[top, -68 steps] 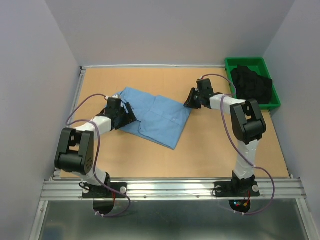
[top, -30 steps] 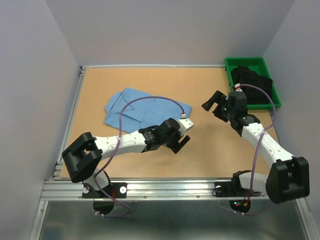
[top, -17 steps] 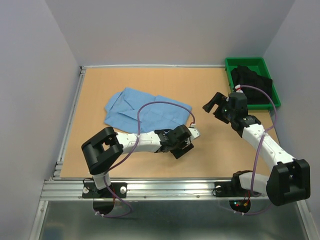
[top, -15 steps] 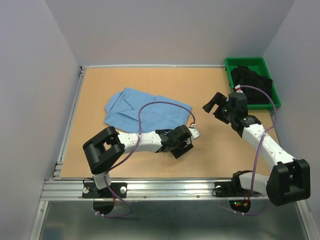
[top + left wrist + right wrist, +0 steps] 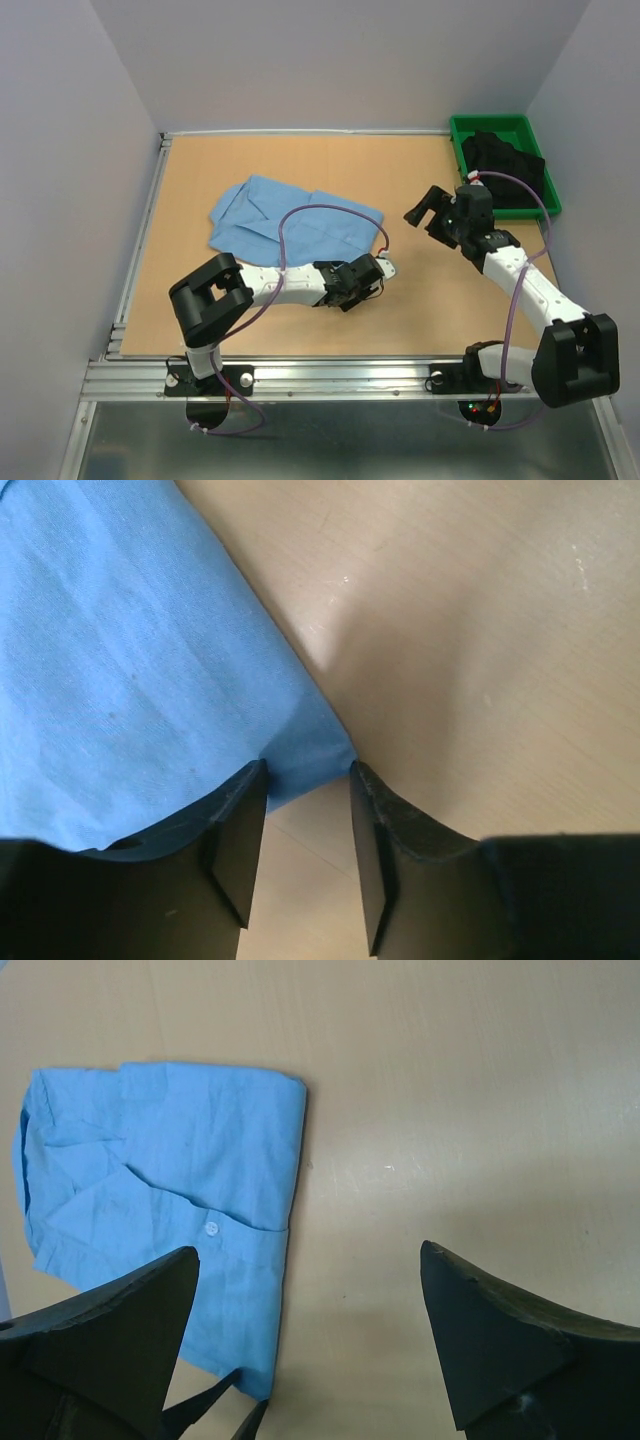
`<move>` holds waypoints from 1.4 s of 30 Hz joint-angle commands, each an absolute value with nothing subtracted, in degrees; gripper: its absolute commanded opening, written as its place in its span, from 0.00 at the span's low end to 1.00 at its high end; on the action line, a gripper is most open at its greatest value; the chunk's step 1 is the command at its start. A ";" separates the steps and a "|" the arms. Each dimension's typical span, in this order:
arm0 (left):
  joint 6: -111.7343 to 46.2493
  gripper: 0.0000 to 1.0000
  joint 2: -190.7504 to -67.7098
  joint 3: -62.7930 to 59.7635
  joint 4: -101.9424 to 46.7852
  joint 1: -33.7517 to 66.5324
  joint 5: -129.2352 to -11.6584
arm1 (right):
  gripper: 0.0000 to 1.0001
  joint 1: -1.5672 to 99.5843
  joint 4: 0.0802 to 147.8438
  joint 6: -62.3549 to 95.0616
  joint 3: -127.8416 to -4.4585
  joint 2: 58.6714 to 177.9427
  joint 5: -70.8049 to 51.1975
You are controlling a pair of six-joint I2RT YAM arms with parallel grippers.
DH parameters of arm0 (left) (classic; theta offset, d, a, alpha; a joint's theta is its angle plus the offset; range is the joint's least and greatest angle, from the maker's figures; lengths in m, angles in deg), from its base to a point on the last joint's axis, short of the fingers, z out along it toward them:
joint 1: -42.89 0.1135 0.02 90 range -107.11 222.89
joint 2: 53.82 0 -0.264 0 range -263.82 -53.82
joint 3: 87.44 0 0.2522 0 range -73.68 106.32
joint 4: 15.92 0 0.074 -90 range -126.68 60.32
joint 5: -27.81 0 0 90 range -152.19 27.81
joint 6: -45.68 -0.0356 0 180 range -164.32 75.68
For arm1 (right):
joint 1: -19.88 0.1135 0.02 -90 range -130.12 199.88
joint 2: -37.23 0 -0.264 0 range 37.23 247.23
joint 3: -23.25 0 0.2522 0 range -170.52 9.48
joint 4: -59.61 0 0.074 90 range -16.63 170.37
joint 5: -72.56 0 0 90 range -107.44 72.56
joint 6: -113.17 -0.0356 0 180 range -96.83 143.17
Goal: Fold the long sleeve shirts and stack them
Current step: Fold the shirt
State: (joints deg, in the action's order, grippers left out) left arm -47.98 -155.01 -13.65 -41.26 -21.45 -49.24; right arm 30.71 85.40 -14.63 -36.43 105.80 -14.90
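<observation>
Straddling shirt [image 5: 130,660] corner — left jaws half-closed, not pinching; right jaws spread wide.

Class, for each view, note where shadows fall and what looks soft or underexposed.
Top external: even, soft light, faint shadows on the table. Left wrist: a shadow runs beside the shirt edge; the left gripper is near-black. Right wrist: the right gripper is a soft-edged silhouette; the shirt is sharp.

Left tool [image 5: 307,772] low, half-open — right tool [image 5: 308,1252] wide
</observation>
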 commanded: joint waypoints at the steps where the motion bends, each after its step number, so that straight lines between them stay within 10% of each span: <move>1: -48.45 0.42 -156.39 -12.86 -40.94 -21.36 -46.37 | 0.96 30.34 84.62 -14.71 -34.90 106.83 -13.84; 11: -47.23 0.00 -153.68 -13.30 -36.89 -20.04 -47.85 | 0.97 30.43 77.86 -20.67 -30.78 110.96 -5.60; 33: -42.83 0.00 -148.57 -10.41 -34.87 -17.32 -59.98 | 0.97 37.89 37.77 -42.39 -27.94 138.63 10.33; 42: -43.18 0.01 -152.61 -5.66 -34.43 -17.23 -64.73 | 0.71 40.27 34.96 -41.61 -32.08 145.50 8.31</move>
